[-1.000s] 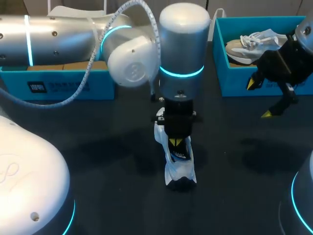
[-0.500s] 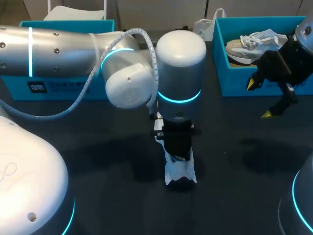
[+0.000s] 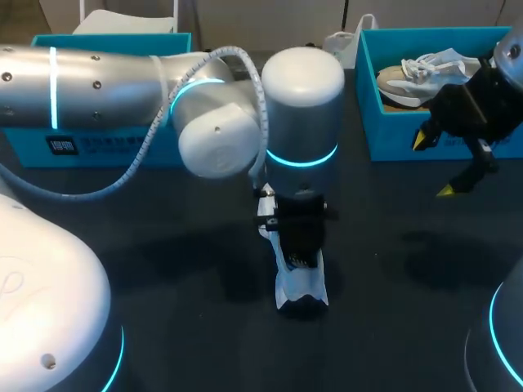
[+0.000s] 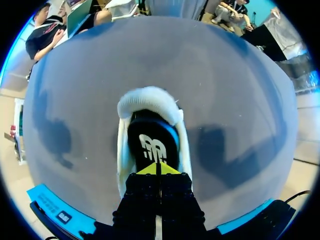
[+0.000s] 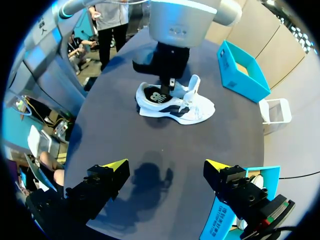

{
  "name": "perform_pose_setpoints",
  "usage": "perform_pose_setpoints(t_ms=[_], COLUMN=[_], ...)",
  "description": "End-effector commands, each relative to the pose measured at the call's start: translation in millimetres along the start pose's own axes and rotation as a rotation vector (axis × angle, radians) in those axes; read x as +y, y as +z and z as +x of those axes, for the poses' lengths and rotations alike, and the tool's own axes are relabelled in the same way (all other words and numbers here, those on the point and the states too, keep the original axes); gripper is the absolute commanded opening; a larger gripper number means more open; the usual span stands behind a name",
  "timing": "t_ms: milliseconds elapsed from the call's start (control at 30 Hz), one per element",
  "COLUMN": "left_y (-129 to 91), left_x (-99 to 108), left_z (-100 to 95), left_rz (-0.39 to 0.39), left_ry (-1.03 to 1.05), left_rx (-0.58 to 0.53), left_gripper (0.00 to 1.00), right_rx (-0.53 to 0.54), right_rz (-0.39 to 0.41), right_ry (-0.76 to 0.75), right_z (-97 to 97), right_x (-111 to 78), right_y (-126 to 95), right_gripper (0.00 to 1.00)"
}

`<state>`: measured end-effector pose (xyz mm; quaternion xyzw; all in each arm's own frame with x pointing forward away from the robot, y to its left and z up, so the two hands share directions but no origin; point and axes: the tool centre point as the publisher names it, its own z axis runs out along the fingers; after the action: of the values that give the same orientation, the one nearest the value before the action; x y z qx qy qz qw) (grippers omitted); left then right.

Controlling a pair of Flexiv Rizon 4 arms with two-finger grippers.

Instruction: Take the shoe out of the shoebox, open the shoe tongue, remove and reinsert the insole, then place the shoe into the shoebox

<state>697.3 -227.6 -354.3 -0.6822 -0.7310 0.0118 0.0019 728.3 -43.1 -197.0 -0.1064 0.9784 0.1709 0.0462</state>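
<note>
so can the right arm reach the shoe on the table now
Probably yes: the right tool is open, with bare table between it and the shoe. But the left tool fills the shoe's opening, so only its outside looks free.

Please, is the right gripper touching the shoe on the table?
Apart: right wrist view shows bare table between the right gripper and the shoe.

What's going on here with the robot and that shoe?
The left gripper is down in the white shoe on the table, closed at its black insole; whether it pinches it, I cannot tell. The right gripper hangs open, empty, near the blue shoebox holding another shoe.
</note>
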Motion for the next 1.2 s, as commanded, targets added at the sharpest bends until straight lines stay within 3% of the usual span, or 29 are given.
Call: perform_pose_setpoints(t_ms=[33,300,667,933,1200], left_y=[-9,15,50,20,31], left_x=[-13,-30,-24,-15,-25], left_z=[6.5,0.6,-10.2,-8.6,-15.2], left_rz=[-0.003,0.026,-0.022,-0.016,-0.012], left_ry=[0.016,0.02,-0.057,-0.063,-0.036], left_rx=[-0.008,-0.009,-0.057,-0.053,-0.052], left_gripper=[0.0,0.0,0.0,0.0,0.0], right_rx=[0.001,0.001,0.001,0.001,0.001], right_rz=[0.003,0.003,0.003,0.003,0.003], right_ry=[0.001,0.001,0.001,0.001,0.001], right_z=[-0.3,-0.3,-0.3,-0.3,-0.3], right_x=[0.5,0.5,0.5,0.5,0.5], right_y=[1,1,1,1,1], right_gripper=[1.0,1.0,1.0,1.0,1.0])
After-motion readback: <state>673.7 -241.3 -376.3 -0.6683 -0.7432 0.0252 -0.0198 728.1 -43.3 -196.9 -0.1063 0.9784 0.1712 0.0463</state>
